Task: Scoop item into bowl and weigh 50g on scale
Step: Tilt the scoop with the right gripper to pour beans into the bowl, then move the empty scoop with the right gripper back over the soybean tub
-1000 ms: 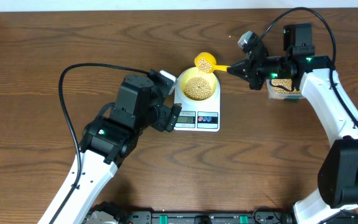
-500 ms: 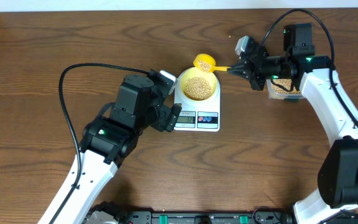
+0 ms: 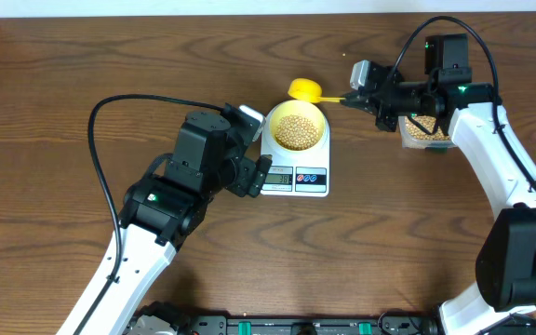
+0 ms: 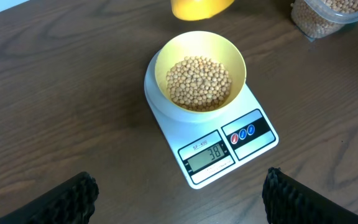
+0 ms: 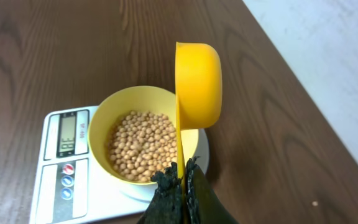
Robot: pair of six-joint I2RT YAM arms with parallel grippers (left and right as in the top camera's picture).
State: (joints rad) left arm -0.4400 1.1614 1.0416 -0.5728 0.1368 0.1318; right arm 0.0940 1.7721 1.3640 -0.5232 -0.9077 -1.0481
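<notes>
- Beans [image 4: 199, 81] sit in bowl [image 4: 166, 56] on scale [image 4: 253, 134]; display [image 4: 209, 153] reads 38
- my right gripper [image 5: 182, 174] clamps the scoop [image 5: 197, 84], tipped on edge by the bowl rim
- my left gripper [image 4: 179, 202]: fingers wide apart, empty

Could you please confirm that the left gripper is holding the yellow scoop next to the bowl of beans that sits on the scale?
Not quite: the right gripper holds the scoop, shut on its handle, as the right wrist view shows. The left gripper is open and empty. The rest stands: the bowl of beans sits on the scale.
</notes>
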